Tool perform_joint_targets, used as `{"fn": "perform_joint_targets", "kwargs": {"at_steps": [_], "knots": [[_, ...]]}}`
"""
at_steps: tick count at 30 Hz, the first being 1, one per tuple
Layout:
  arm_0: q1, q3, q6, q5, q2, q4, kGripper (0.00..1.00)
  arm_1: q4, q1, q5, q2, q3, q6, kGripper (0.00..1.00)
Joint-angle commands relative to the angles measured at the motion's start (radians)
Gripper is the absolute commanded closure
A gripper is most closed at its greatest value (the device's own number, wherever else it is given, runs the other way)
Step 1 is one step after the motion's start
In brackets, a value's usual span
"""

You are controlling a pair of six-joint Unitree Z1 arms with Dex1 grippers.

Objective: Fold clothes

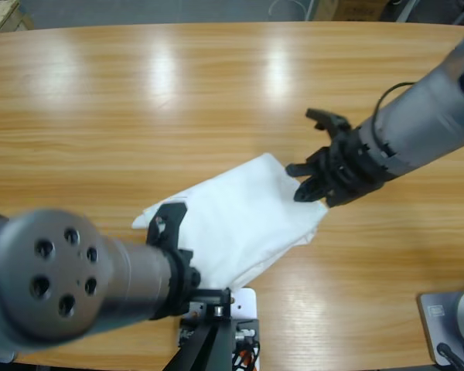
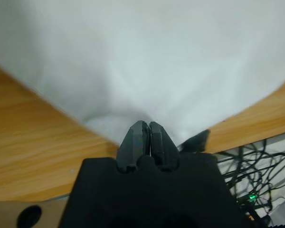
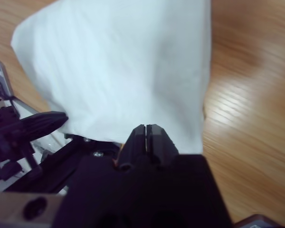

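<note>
Held up folded near the table's [image 1: 100, 93] front edge, the white T-shirt [image 1: 240, 220] stretches on a diagonal from the left gripper [image 2: 146, 128] at its near corner to the right gripper [image 1: 313, 185] at its far corner. Both pairs of jaws look closed, each seemingly pinching soft, matte cotton. Polished wood grain gleams around it.

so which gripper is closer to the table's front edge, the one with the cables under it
Left. The left gripper pinches the T-shirt near that edge of the table; the right gripper holds its corner farther in.
</note>
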Motion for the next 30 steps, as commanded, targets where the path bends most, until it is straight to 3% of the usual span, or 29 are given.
{"fn": "perform_joint_targets", "kwargs": {"at_steps": [1, 13, 30], "knots": [[-0.032, 0.096, -0.053, -0.015, 0.03, -0.063, 1.0, -0.066, 0.024, -0.004, 0.094, 0.052, 0.014, 1.0], [-0.032, 0.103, -0.061, -0.017, 0.049, -0.073, 1.0, -0.094, 0.047, -0.065, 0.075, 0.161, 0.128, 1.0], [0.028, 0.002, -0.022, -0.017, -0.088, -0.064, 1.0, -0.334, 0.047, -0.089, 0.206, 0.347, 0.14, 1.0]]}}
